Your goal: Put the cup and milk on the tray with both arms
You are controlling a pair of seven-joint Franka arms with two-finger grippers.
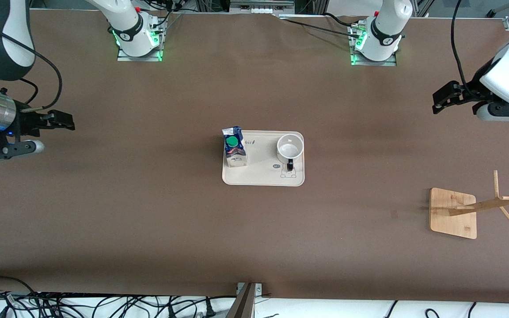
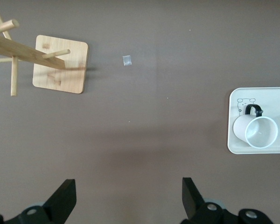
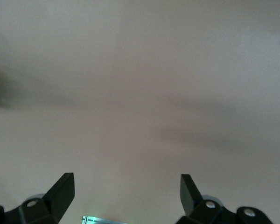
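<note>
- Cup [image 1: 290, 147] & milk [image 1: 234, 147] both upright on tray [image 1: 261, 176], mid surface [image 1: 148, 212].
- Left claw [image 2: 128, 198] wide, empty, over bare surface nr wooden rack [image 1: 454, 213].
- Right claw [image 3: 127, 196] wide, empty, over its end.

The table [image 1: 148, 212] wears a matt brown covering with a faint felt-like grain, while the tray [image 1: 261, 176] on it looks like smooth cream plastic with a dull sheen. The cup [image 1: 290, 148] is glossy white, seemingly glazed, the milk [image 1: 234, 150] is printed carton with a smooth green plastic cap [image 1: 232, 141], and the rack [image 1: 453, 213] toward the left arm's end is pale, unvarnished-looking wood.
</note>
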